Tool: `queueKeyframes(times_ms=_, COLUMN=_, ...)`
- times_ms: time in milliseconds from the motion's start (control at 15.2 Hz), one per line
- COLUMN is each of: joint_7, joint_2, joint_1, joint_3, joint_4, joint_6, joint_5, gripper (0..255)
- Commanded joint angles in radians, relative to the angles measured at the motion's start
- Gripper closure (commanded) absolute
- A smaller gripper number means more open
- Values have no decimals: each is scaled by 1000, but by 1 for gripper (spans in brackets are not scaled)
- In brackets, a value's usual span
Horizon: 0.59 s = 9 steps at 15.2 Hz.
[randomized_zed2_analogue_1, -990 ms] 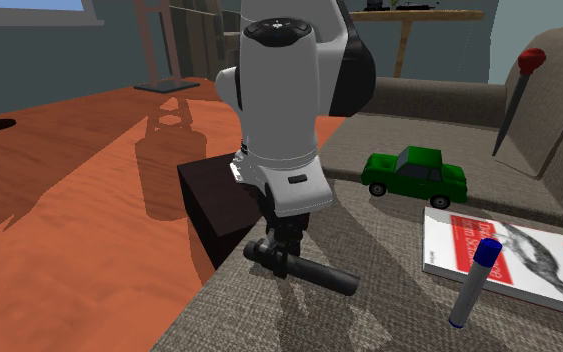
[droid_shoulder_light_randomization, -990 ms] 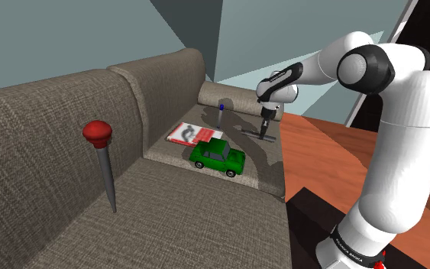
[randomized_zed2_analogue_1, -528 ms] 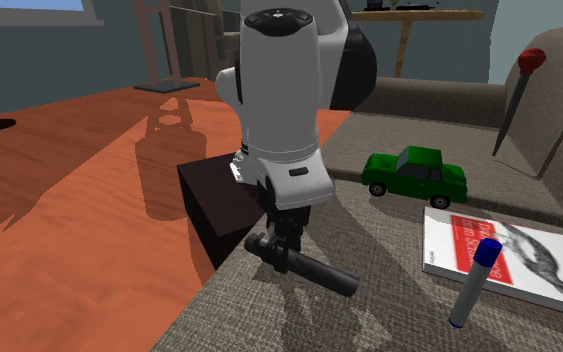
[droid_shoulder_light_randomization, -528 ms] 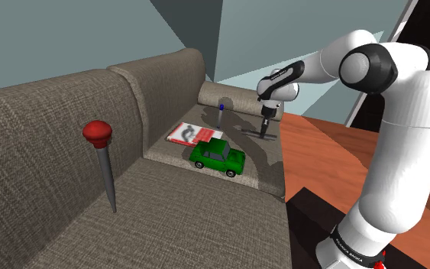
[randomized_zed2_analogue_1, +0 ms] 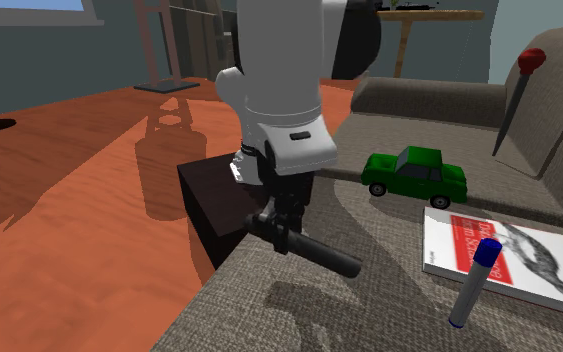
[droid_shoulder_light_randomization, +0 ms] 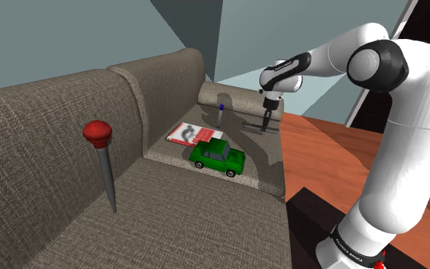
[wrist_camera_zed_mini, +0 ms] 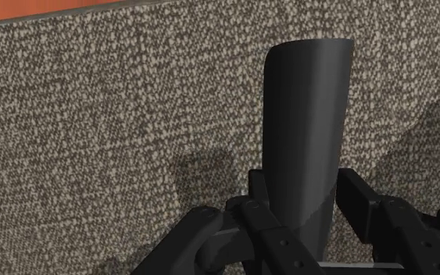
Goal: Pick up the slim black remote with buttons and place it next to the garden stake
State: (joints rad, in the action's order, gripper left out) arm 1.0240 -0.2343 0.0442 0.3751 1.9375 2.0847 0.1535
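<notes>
The slim black remote point(randomized_zed2_analogue_1: 314, 250) hangs a little above the sofa seat, clasped at one end by my gripper point(randomized_zed2_analogue_1: 283, 233), which is shut on it. In the wrist view the remote point(wrist_camera_zed_mini: 304, 133) sticks out forward between the black fingers point(wrist_camera_zed_mini: 363, 205), over the grey fabric. In the shoulder view my gripper point(droid_shoulder_light_randomization: 266, 125) is near the sofa's far armrest, at the seat's front edge. The garden stake point(droid_shoulder_light_randomization: 103, 164), a grey rod with a red knob on top, stands against the backrest far toward that view's left; the stake point(randomized_zed2_analogue_1: 519, 88) leans at the second exterior view's upper right.
A green toy car point(droid_shoulder_light_randomization: 218, 157) sits mid-seat between gripper and stake. A red-and-white book point(droid_shoulder_light_randomization: 192, 134) lies and a blue-capped marker point(droid_shoulder_light_randomization: 221, 112) stands upright near the armrest. The sofa's front edge point(droid_shoulder_light_randomization: 282, 164) drops to an orange wood floor point(randomized_zed2_analogue_1: 69, 170). A dark stand box point(randomized_zed2_analogue_1: 214, 200) is beside the sofa.
The gripper has risen with the remote, lifting it off the seat fabric. The arm's wrist has moved up and slightly back. Nothing else has moved.
</notes>
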Motion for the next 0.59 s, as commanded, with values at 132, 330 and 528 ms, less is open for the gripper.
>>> queueKeyframes(times_ms=132, joint_7=-10, joint_2=25, joint_1=-2, joint_3=4, joint_4=-25, joint_6=-48, joint_5=-13, gripper=255)
queueKeyframes(times_ms=330, joint_7=-17, joint_2=40, joint_1=-4, joint_3=6, joint_4=-47, joint_6=-84, joint_5=-22, gripper=255)
queueKeyframes(times_ms=528, joint_7=-23, joint_2=54, joint_1=-5, joint_3=7, joint_4=-71, joint_6=-120, joint_5=-29, gripper=255)
